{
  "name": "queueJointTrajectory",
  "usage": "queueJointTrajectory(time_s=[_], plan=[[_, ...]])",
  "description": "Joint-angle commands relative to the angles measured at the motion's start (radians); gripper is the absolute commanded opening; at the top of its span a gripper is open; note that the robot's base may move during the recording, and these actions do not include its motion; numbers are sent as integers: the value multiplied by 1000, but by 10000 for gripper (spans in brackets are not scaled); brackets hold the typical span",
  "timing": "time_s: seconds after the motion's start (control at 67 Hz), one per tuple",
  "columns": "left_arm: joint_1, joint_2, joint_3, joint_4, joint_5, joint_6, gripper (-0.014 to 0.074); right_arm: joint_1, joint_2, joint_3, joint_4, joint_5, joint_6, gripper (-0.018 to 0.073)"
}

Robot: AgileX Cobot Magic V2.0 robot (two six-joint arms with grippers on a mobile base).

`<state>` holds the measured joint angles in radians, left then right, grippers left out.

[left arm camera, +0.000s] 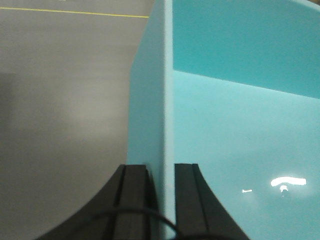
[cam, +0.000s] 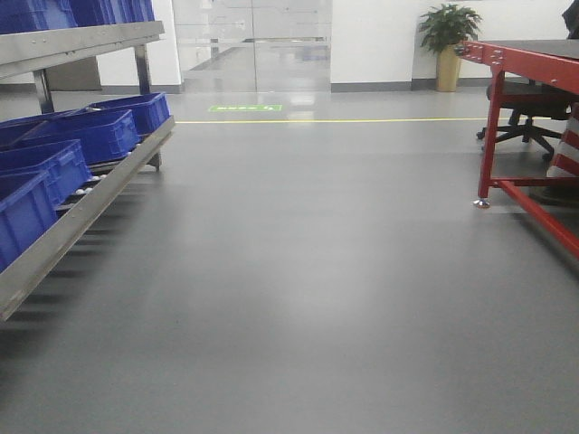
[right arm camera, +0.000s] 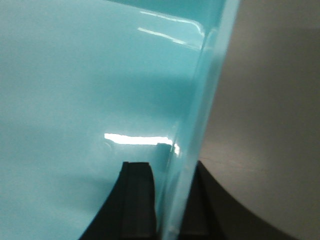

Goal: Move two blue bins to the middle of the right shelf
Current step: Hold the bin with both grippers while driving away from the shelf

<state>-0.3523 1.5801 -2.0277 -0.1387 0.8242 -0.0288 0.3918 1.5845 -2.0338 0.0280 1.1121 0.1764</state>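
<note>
The pale light-blue rectangular plastic bin (left arm camera: 240, 150) sat between the two arms, and that was the relation the carry depended on. The left gripper (left arm camera: 160, 170) was clamped on the bin's left side wall, with one black finger (left arm camera: 132, 200) against the outer face and the other inside. From that wrist, the bin's body lay wholly to the right. The right gripper (right arm camera: 170, 170) pinched the opposite wall the same way, so from there the bin (right arm camera: 75, 100) lay wholly to the left. Each held wall ran straight ahead, away from its wrist, which suggests the bin was square to the robot and neither arm was nearer than the other. (Whether a second bin was nested with this one could not be told from the wrist views.) Bare grey floor (left arm camera: 65, 100) showed beyond the left wall.

The front view did not show the bin at all. It showed a steel-railed rack (cam: 81, 212) at the left loaded with dark royal-blue plastic bins (cam: 90, 136), and a red-framed table (cam: 534, 63) at the right. The right shelf middle was not in view, so the base probably needed to turn toward it. Both holds would have to move together as it did, or the thin walls might twist.
</note>
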Motion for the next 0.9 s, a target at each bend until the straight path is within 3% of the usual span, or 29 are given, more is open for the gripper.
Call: queueJointTrajectory(time_s=[0.0, 0.88], plan=[[-3, -20, -15, -52, -79, -24, -111, 0, -12, -11, 12, -22, -36, -154], [-3, -18, -15, -52, -79, -24, -111, 0, -12, -11, 12, -22, -36, -154]])
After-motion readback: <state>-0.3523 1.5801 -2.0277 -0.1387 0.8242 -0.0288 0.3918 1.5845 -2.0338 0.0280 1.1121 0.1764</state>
